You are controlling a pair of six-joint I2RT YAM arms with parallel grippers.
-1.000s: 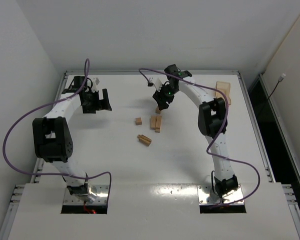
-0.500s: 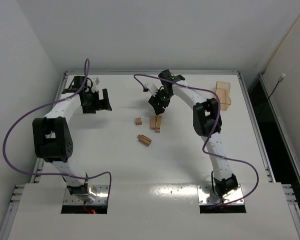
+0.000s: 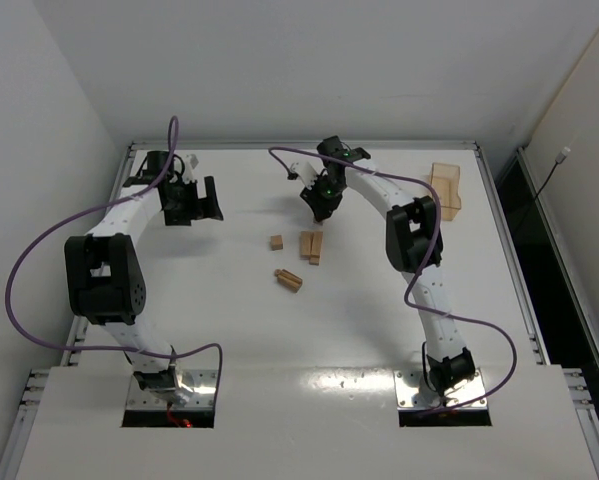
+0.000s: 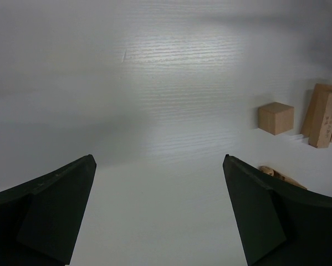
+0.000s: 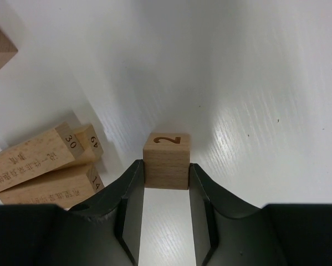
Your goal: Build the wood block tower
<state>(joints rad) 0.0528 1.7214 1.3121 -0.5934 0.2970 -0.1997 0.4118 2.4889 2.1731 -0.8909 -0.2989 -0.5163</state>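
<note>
- Tower bars (image 3: 311, 246) lie together mid-table, long axes running roughly near–far.
- Right gripper (image 5: 166, 166) pinches the held cube (image 5: 166, 151) just beyond them on the far side; this arm is the nearer one.
- Left gripper (image 3: 193, 204) is spread and empty, well apart to the left.
- Table (image 3: 229, 330) is flat and white; a loose cube (image 3: 276, 241) sits just left of the bars, with room above.

On my overhead feed I see a shallow light-wood tray (image 3: 446, 188), by the far right edge of the white table (image 3: 219, 300)
</note>
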